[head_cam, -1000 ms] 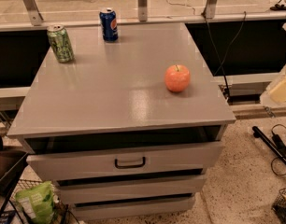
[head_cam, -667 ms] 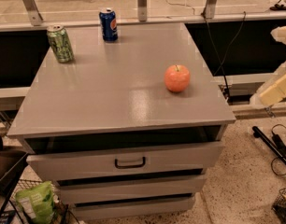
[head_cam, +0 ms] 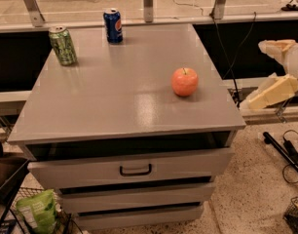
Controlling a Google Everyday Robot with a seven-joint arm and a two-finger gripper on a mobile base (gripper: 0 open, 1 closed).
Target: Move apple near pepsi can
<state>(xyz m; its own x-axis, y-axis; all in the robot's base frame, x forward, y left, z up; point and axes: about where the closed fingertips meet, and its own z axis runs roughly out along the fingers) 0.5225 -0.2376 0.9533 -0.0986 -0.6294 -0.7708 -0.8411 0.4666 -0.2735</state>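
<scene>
The orange-red apple [head_cam: 184, 81] stands on the right side of the grey cabinet top [head_cam: 115, 96], near the right edge. The dark blue pepsi can [head_cam: 113, 26] stands upright at the back of the top, left of centre, well apart from the apple. My gripper [head_cam: 256, 75] is at the right edge of the view, off the cabinet's right side and right of the apple. Its two cream fingers [head_cam: 273, 91] are spread apart and hold nothing.
A green can [head_cam: 63, 45] stands upright at the back left of the top. The cabinet has drawers [head_cam: 134, 168] below, the top one slightly open. A green bag [head_cam: 38, 210] sits in a wire basket at left, and cables [head_cam: 285, 150] at right.
My gripper has come further into view from the right edge, toward the cabinet, and both fingers now show. The apple and the cans have not moved.
</scene>
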